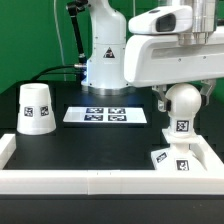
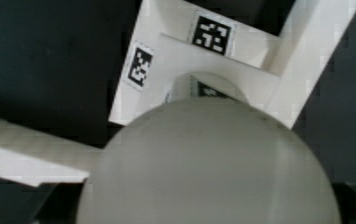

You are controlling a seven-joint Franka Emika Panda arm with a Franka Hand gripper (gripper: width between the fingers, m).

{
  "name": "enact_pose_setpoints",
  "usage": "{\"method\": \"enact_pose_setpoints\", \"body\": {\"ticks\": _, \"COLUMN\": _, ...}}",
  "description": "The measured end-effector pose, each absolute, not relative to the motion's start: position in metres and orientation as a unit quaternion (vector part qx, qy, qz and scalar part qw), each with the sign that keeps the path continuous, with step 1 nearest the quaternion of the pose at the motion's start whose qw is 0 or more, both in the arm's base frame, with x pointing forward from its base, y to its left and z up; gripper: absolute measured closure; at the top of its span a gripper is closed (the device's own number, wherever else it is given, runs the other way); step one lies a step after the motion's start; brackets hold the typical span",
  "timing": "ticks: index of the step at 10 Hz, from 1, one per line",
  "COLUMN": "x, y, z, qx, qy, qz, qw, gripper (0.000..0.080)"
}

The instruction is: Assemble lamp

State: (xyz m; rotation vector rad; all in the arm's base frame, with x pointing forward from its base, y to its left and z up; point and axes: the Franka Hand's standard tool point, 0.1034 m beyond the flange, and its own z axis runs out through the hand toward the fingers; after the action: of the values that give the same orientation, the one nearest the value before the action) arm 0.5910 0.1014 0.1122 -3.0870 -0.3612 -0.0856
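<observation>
My gripper [image 1: 182, 97] is shut on the white ball-topped bulb [image 1: 182, 110] and holds it upright on the flat square base [image 1: 170, 158] at the exterior view's right front. In the wrist view the bulb's round top [image 2: 201, 160] fills the lower frame, and the tagged base [image 2: 219, 45] lies beyond it. The white cone shade [image 1: 37, 108] stands alone at the exterior view's left, wide end down.
The marker board [image 1: 105, 116] lies flat in the middle of the black table. A raised white wall [image 1: 90, 182] runs along the front and both sides. The arm's white pedestal [image 1: 105, 60] stands behind the marker board.
</observation>
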Motion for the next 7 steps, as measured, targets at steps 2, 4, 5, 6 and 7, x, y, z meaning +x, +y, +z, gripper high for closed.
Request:
{"method": "enact_pose_setpoints", "body": {"ticks": 2, "x": 0.5909, "y": 0.0993, "z": 0.1118, "qx": -0.999, "qy": -0.021, "qz": -0.026, "qw": 0.018, "gripper": 0.022}}
{"method": "enact_pose_setpoints", "body": {"ticks": 4, "x": 0.5907, "y": 0.098, "z": 0.112, "qx": -0.997, "qy": 0.075, "qz": -0.025, "qw": 0.019, "gripper": 0.022}}
{"method": "enact_pose_setpoints", "body": {"ticks": 5, "x": 0.5908, "y": 0.0976, "z": 0.1119, "qx": -0.995, "qy": 0.1, "qz": -0.024, "qw": 0.02, "gripper": 0.022}}
{"method": "enact_pose_setpoints", "body": {"ticks": 6, "x": 0.591, "y": 0.097, "z": 0.1119, "qx": -0.992, "qy": 0.121, "qz": -0.023, "qw": 0.021, "gripper": 0.022}}
{"method": "enact_pose_setpoints", "body": {"ticks": 7, "x": 0.591, "y": 0.0969, "z": 0.1119, "qx": -0.99, "qy": 0.14, "qz": -0.023, "qw": 0.021, "gripper": 0.022}}
